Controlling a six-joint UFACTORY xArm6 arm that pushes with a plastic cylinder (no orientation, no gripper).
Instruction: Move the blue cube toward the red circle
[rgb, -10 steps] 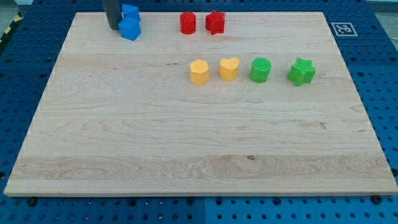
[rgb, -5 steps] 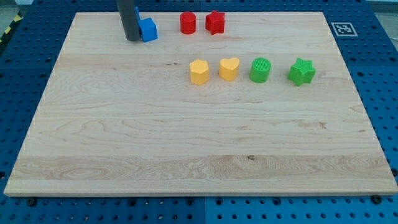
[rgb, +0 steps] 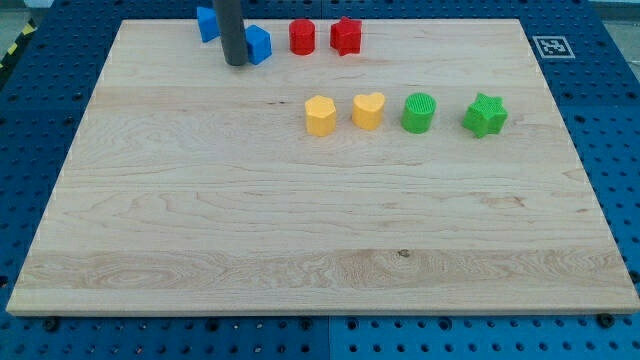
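**Rod tip behind the blue cube, near the board's top edge**

My tip (rgb: 236, 63) is a bare rod end with no jaws, so it neither opens nor closes and grasps nothing. It rests against the left side of the blue cube (rgb: 259, 44), close to the top edge of the board (rgb: 300, 230). The red circle (rgb: 302, 37) lies just to the cube's right, apart from it; tip, cube and circle stand nearly in line, so a rightward push suits. Another blue block (rgb: 206, 22) sits left of the rod, toward the top-left corner.
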